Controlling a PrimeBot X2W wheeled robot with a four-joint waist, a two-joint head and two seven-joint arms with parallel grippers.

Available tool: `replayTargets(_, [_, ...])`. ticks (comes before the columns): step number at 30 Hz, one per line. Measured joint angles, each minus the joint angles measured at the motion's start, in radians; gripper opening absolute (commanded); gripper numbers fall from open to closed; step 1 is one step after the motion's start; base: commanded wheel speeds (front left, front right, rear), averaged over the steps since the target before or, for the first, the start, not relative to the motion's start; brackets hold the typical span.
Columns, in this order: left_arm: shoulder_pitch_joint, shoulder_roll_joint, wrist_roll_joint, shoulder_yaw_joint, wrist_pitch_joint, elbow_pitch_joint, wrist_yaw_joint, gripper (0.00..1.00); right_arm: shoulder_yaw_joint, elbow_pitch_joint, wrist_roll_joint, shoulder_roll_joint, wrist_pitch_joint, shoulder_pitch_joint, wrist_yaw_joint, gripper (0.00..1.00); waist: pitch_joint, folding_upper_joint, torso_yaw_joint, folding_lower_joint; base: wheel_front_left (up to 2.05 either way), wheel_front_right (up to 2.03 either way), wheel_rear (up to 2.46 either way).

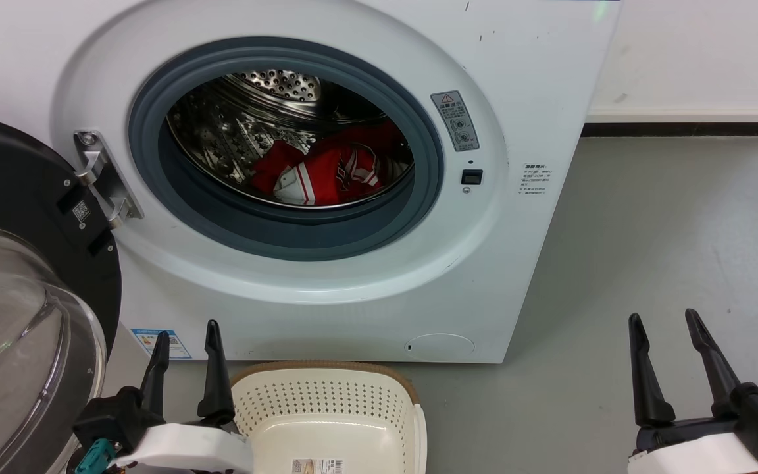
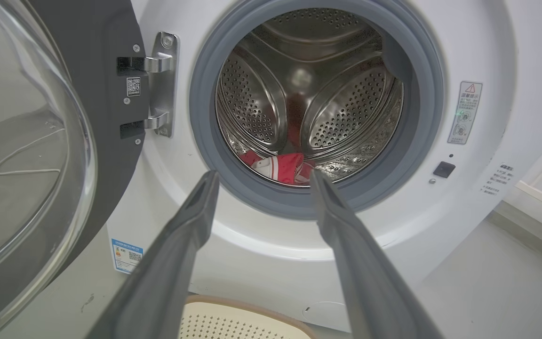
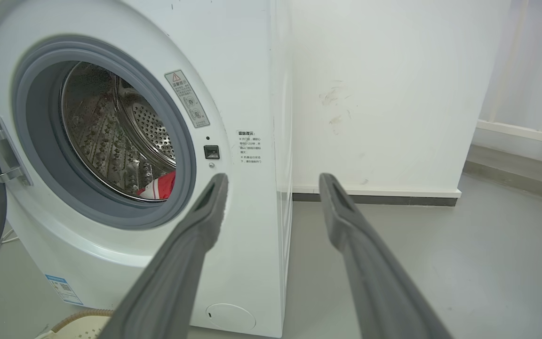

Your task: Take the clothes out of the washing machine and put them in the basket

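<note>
Head view: clothes [image 1: 326,172] lie inside the washer [image 1: 517,99], basket [image 1: 326,395] below; left gripper [image 1: 187,330] and right gripper [image 1: 662,315] jaws spread, empty.

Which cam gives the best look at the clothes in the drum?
Head view: it looks down into the washing machine, so the clothes show as a broad red pile with white trim. Left wrist view gives a smaller patch low behind the grey ring. Right wrist view catches a red sliver at the opening's edge.

The clothes [image 1: 329,171] lie in the washing machine [image 1: 517,99]; the basket [image 1: 326,395] stands on the floor [image 1: 668,250] before it, its door [image 1: 17,316] swung left.
</note>
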Motion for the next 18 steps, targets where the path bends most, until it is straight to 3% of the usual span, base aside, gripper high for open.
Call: replayTargets(18, [0.015, 0.000, 0.133, -0.002, -0.035, 0.012, 0.009, 1.00, -0.002, -0.008, -0.119, 0.000, -0.037, 0.021, 0.000, 1.00, -0.001, 0.0000, 0.001, 0.0000, 0.00, 0.00, 0.00])
